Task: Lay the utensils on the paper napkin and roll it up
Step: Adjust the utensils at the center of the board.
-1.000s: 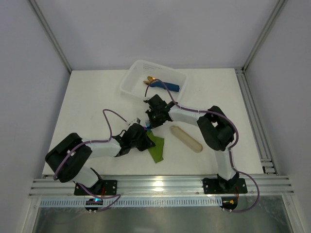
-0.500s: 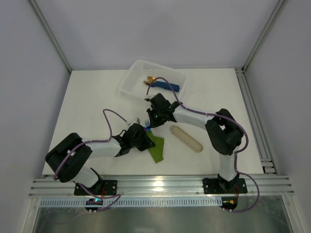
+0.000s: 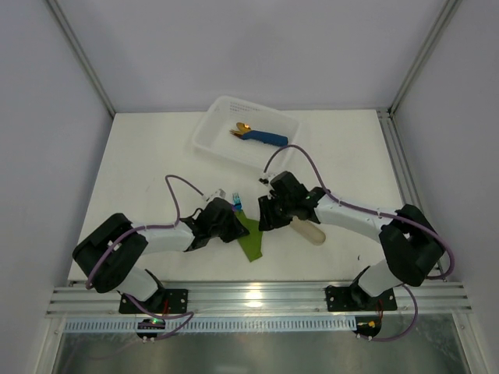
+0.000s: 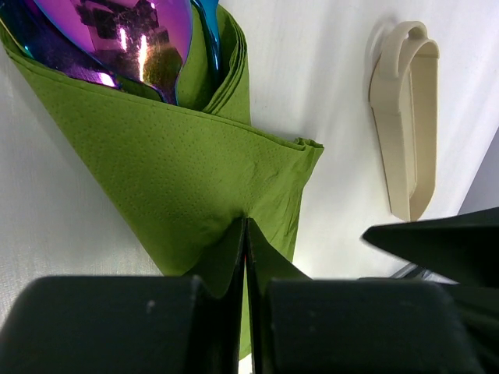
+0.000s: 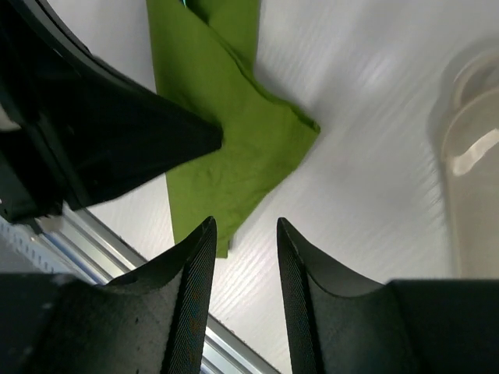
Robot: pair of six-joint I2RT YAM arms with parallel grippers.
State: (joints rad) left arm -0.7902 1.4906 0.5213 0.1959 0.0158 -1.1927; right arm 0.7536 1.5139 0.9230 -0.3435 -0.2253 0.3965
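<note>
Pinching one olive-green paper napkin (image 4: 171, 164), left gripper (image 4: 245, 234) clamps; right gripper (image 5: 243, 226) gapes empty above white surface (image 3: 156, 156), pale walls (image 3: 249, 47).

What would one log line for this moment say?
left gripper: shut on paper napkin | utensils: tucked in napkin fold | right gripper: open, above napkin corner, holding nothing

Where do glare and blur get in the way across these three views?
Top external: bright glare on the aluminium rail, otherwise even light. Left wrist: hot spots on the utensils; the left pincer is soft up close, the paper napkin crisp. Right wrist: the beige piece at the right edge is washed out and blurred.
</note>
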